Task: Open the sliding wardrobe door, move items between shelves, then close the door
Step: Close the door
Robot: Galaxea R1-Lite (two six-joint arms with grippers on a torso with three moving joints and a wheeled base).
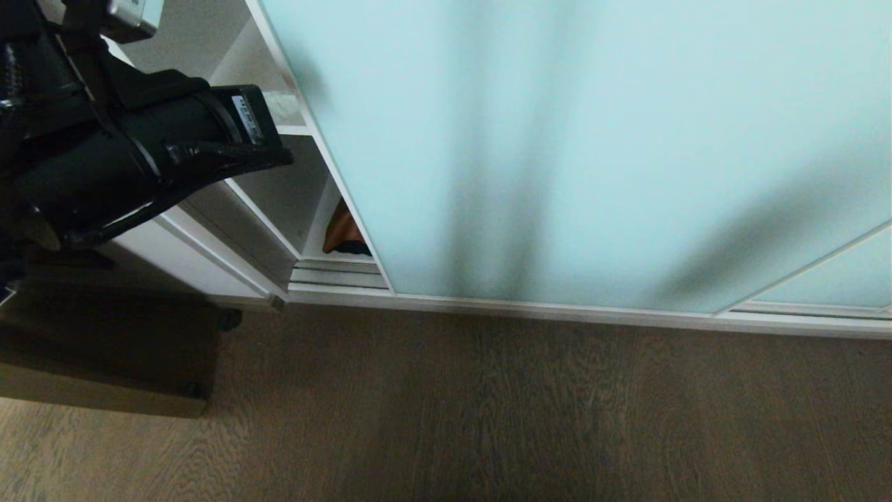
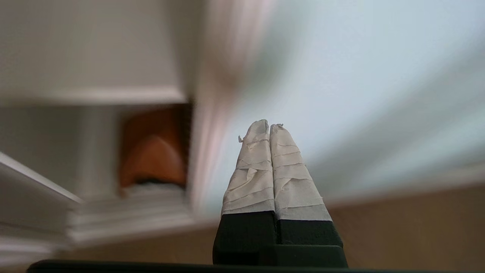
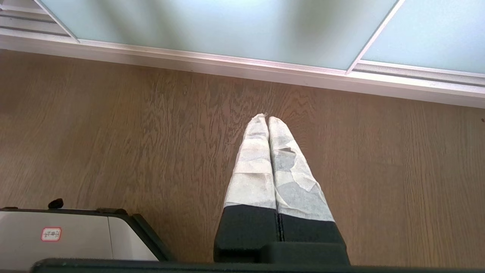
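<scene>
Door-opening step, by my read — the sliding wardrobe door [image 1: 592, 153] is covering most of the wardrobe front, with only a narrow gap showing at its left edge. Whether that gap is the start of the opening or just how the panel is sitting, I can't say from here.

Through the gap: white shelves [image 1: 293, 129] stacked one above another, and down at the bottom compartment the cushion [image 1: 343, 230] is showing as a brown leather corner with a dark underside, tucked right behind the door's frame edge. The left wrist view is showing the same brown patch [image 2: 153, 155] just beside the frame.

Left end effector [image 2: 269, 131] — fingers pressed together, nothing between them, tips pointing at the frosted glass just to the door side of its frame edge. In the wrist view they look near the glass; contact I can't confirm. The arm is reaching in from the upper left at about upper-shelf height, forearm angling toward the gap.

Next move, as I judge it: getting the closed tips into the gap or against the frame edge and pushing the panel to the right along its floor track [image 1: 341, 275]. A flat push on glass risks slipping — the frame is the better bite.

Right end effector [image 3: 268, 119] — fingers together, empty, parked low and pointing at the wood floor [image 3: 113, 132] in front of the track.
</scene>
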